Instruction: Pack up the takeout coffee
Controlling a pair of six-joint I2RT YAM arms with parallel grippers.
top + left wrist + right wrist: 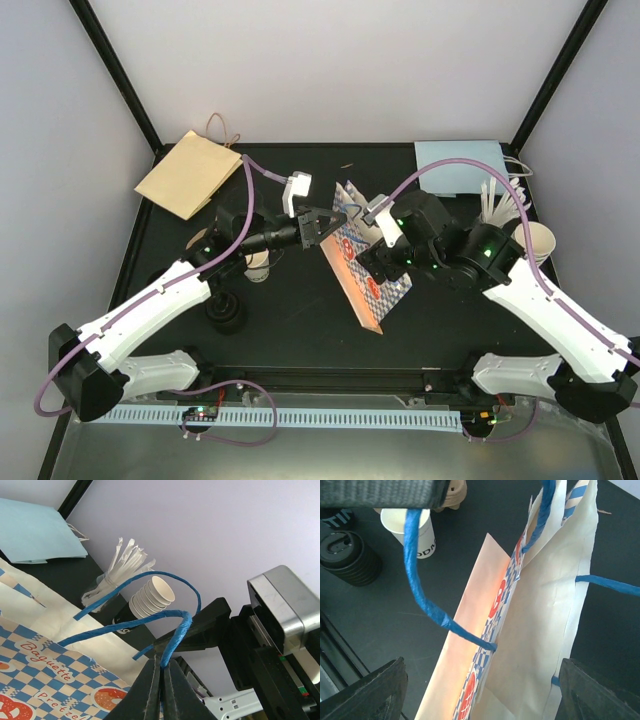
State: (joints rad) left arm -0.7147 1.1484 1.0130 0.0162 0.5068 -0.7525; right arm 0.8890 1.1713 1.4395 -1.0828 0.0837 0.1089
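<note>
The left gripper point(161, 672) is pinched fully closed on one blue handle point(176, 632) of the checked paper bag point(366, 268). In the top view the bag sits at the centre of the frame on the black table point(300, 340). It has a blue-and-white check with pretzel pictures, and its mouth faces the upper part of the frame.

The right gripper point(480, 682) hangs over the bag's mouth with its fingers point(372, 692) spread wide at the lower corners of its own view. It holds nothing. The bag's pale inner wall runs between the fingers, though whether either finger touches the paper is hard to say from this angle.

The takeout coffee, a black lidded cup point(226, 314), stands at the lower left of the top view, outside the bag and beside the left arm. A white paper cup point(258, 266) stands just above it.

At the right of the frame are a stack of cups point(540, 240) and a bundle of white packets point(500, 200). A flat brown bag point(190, 172) lies in the upper left and a light blue bag point(460, 163) in the upper right.
</note>
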